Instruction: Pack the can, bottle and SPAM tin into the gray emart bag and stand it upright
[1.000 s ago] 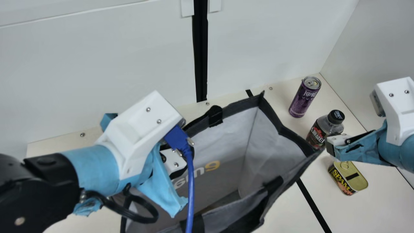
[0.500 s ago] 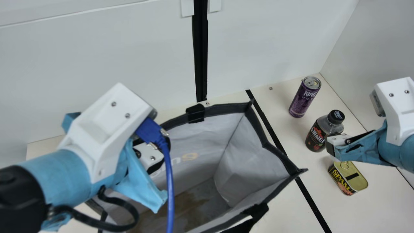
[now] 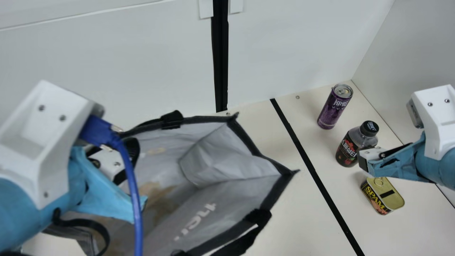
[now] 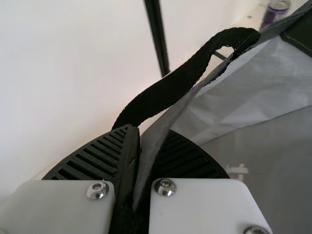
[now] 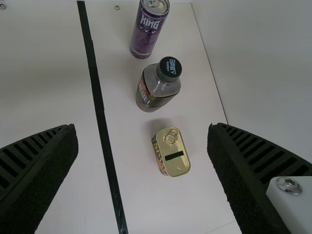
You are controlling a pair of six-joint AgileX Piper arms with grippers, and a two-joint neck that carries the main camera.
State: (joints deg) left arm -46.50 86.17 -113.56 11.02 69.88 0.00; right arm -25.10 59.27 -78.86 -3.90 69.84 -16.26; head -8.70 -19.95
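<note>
In the main view my left gripper (image 3: 133,181) is at the left, over the gray bag (image 3: 227,153), whose mouth faces up. The left wrist view shows my left gripper (image 4: 139,141) shut on the bag's rim (image 4: 163,122) beside a black handle. My right gripper (image 3: 364,165) hangs at the right, above the table near the bottle. In the right wrist view my right gripper (image 5: 144,156) is wide open, with nothing between its fingers. The purple can (image 3: 335,106), dark bottle (image 3: 356,144) and SPAM tin (image 3: 383,195) stand in a row at the right.
White walls (image 3: 106,64) rise behind and to the right of the table (image 3: 302,220). A black tape line (image 3: 316,174) crosses the table between bag and items. A blue cable (image 3: 133,185) hangs from my left arm across the bag.
My left arm has moved left, pulling the bag along by its rim, so the bag is farther from the can, bottle and tin. My right arm and the three items have stayed put.
</note>
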